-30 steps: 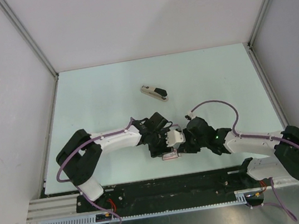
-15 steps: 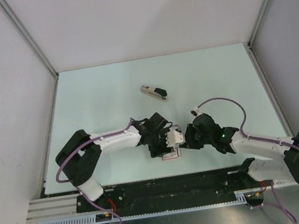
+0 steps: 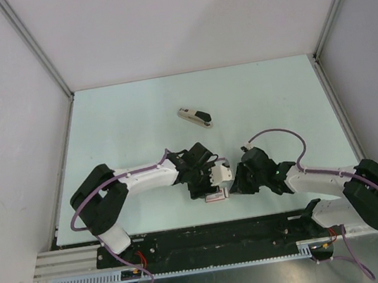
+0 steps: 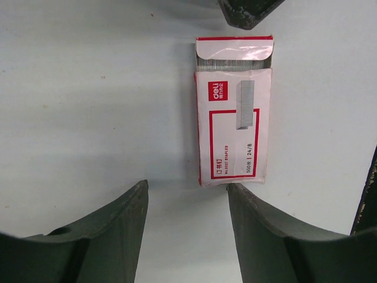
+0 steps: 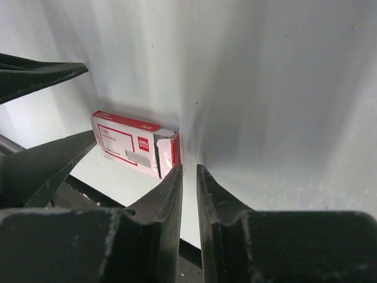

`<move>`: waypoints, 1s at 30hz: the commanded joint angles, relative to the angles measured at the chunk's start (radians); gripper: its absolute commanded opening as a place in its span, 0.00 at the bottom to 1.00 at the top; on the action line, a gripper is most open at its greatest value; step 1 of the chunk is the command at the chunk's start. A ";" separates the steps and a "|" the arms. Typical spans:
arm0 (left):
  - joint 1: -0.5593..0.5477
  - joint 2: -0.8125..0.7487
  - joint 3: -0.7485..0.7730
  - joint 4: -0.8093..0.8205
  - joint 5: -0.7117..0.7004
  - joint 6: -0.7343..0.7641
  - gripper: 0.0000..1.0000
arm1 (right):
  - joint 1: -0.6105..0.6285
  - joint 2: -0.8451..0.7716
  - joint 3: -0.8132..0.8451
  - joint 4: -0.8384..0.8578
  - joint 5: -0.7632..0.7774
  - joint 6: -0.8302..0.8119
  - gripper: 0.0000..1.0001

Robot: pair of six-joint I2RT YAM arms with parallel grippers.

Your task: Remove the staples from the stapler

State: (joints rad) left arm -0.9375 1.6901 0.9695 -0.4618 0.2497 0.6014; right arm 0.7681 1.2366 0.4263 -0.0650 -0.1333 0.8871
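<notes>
Table: flat, smooth, pale mint-white; matte, with soft shadows.
Stapler: small, slim and elongated; pale beige body, glossy black part at one end. Lying flat on the table towards the far middle, well apart from both grippers.
Stapler axis: in the top view, long axis running diagonally from upper left to lower right; black end at lower right, pale end at upper left.
Box: flat rectangular cardboard, white with red border and red logo; end flap open, grey staple strips showing inside. Flat on the table near the front edge, between the two grippers.
Left gripper: dark, curved, matte fingers spread wide apart, holding nothing; closed end of the box just beyond the tips.
Right gripper: dark fingers drawn almost together, only a slim gap, nothing between them; tips just beside the open end of the box.
</notes>
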 commanded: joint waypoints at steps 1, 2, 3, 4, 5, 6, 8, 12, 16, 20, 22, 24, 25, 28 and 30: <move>-0.007 -0.014 -0.011 0.008 -0.024 0.000 0.61 | -0.007 0.012 0.003 0.052 -0.020 0.010 0.20; -0.007 -0.013 -0.010 0.008 -0.025 0.000 0.61 | -0.006 0.015 0.003 0.055 -0.023 0.012 0.20; -0.008 -0.012 -0.010 0.008 -0.025 -0.001 0.61 | -0.006 0.017 0.003 0.054 -0.024 0.013 0.20; -0.008 -0.011 -0.011 0.008 -0.024 -0.001 0.61 | -0.006 0.020 0.003 0.054 -0.026 0.015 0.20; -0.008 -0.011 -0.010 0.008 -0.024 -0.002 0.61 | -0.006 0.024 0.003 0.071 -0.028 0.016 0.20; -0.008 -0.011 -0.010 0.008 -0.023 -0.002 0.61 | -0.007 0.028 0.003 0.082 -0.030 0.017 0.20; -0.007 -0.011 -0.008 0.008 -0.025 -0.002 0.61 | -0.006 0.036 0.003 0.097 -0.036 0.020 0.20; -0.007 -0.009 0.000 0.010 -0.026 -0.004 0.61 | -0.005 0.053 0.006 0.117 -0.044 0.023 0.19; -0.007 -0.006 0.010 0.010 -0.024 -0.009 0.61 | -0.004 0.071 0.016 0.122 -0.054 0.024 0.18; -0.007 -0.003 0.018 0.012 -0.024 -0.014 0.62 | 0.000 0.073 0.021 0.112 -0.053 0.024 0.17; -0.007 -0.003 0.024 0.012 -0.025 -0.016 0.63 | 0.002 0.070 0.022 0.110 -0.053 0.025 0.17; -0.009 -0.002 0.033 0.013 -0.025 -0.019 0.64 | 0.007 0.072 0.022 0.118 -0.053 0.028 0.17; -0.008 -0.001 0.039 0.014 -0.024 -0.020 0.64 | 0.009 0.073 0.022 0.125 -0.054 0.030 0.17; -0.007 0.007 0.055 0.013 -0.021 -0.022 0.65 | 0.016 0.084 0.032 0.137 -0.056 0.038 0.17; -0.007 0.010 0.059 0.013 -0.021 -0.022 0.65 | 0.024 0.085 0.038 0.132 -0.056 0.039 0.17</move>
State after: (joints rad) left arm -0.9386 1.6936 0.9825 -0.4675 0.2321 0.5911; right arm 0.7750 1.3090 0.4294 0.0387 -0.1818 0.9131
